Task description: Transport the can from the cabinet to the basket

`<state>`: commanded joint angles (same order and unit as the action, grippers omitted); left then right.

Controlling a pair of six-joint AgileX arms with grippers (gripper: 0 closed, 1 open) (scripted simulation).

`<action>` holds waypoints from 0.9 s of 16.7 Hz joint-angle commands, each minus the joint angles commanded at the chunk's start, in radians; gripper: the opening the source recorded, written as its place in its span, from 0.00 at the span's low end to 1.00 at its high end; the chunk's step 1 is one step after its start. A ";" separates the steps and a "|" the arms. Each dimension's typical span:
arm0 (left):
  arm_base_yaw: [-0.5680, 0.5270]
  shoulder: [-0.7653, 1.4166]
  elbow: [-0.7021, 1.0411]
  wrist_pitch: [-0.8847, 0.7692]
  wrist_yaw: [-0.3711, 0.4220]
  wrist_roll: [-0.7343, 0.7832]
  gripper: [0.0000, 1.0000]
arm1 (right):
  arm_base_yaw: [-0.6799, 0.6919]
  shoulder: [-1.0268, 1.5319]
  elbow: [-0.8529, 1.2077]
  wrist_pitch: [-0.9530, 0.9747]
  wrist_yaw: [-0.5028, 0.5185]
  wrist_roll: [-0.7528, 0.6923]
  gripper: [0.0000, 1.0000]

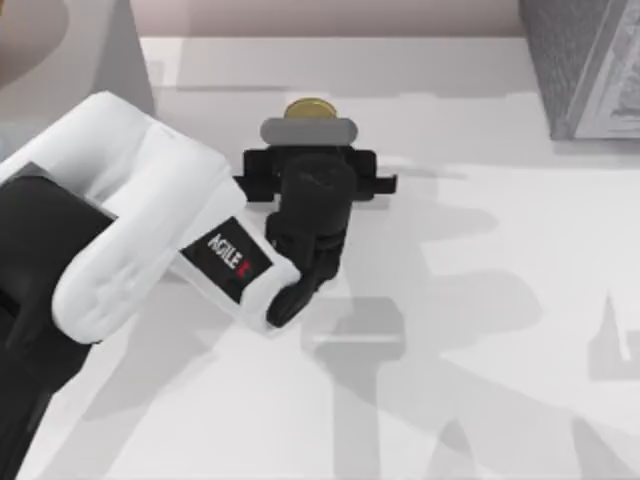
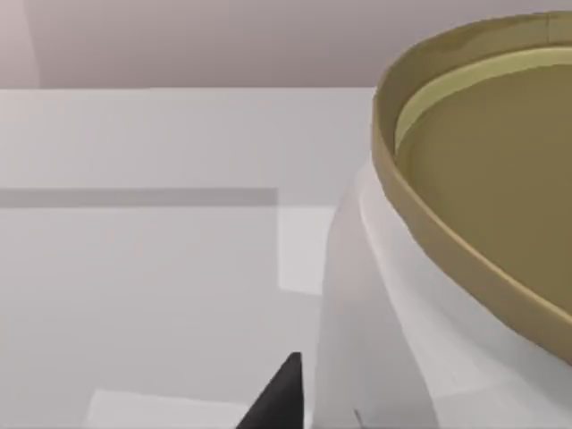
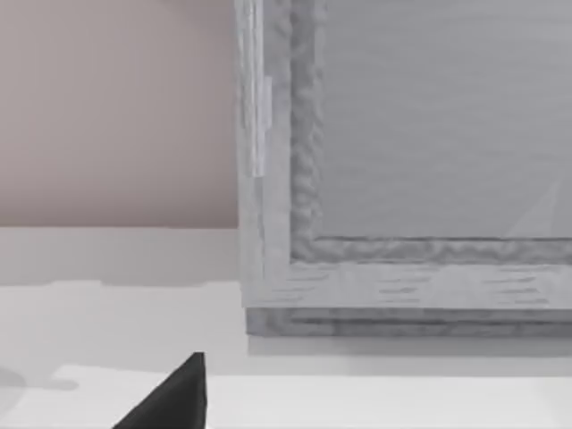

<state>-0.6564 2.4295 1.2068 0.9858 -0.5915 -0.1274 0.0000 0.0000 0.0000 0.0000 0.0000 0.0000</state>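
The white desk (image 1: 480,300), crossed by grey shadows, meets a pinkish wall. The can (image 1: 308,108) stands near its far edge, left gripper (image 1: 308,135) right at it; whether it's clamped, I cannot tell. A grey cabinet (image 1: 585,65) sits far right.

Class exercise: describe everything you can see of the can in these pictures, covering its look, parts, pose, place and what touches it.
The can stands upright on the white table, toward its far edge, left of the grey cabinet. From above, its dull gold top peeks out just beyond the left arm's wrist. The left wrist view shows it very close: a raised gold rim around a sunken gold lid, above a smooth white shoulder and side. The left tool is at the can; whether its fingers touch it cannot be told.
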 joint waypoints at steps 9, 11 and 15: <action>0.000 0.000 0.000 0.000 0.000 0.000 0.00 | 0.000 0.000 0.000 0.000 0.000 0.000 1.00; 0.000 0.000 0.000 0.000 0.000 0.000 0.00 | 0.000 0.000 0.000 0.000 0.000 0.000 1.00; -0.003 -0.001 0.000 0.000 0.000 0.001 0.00 | 0.000 0.000 0.000 0.000 0.000 0.000 1.00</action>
<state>-0.6594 2.4289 1.2063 0.9859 -0.5917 -0.1263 0.0000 0.0000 0.0000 0.0000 0.0000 0.0000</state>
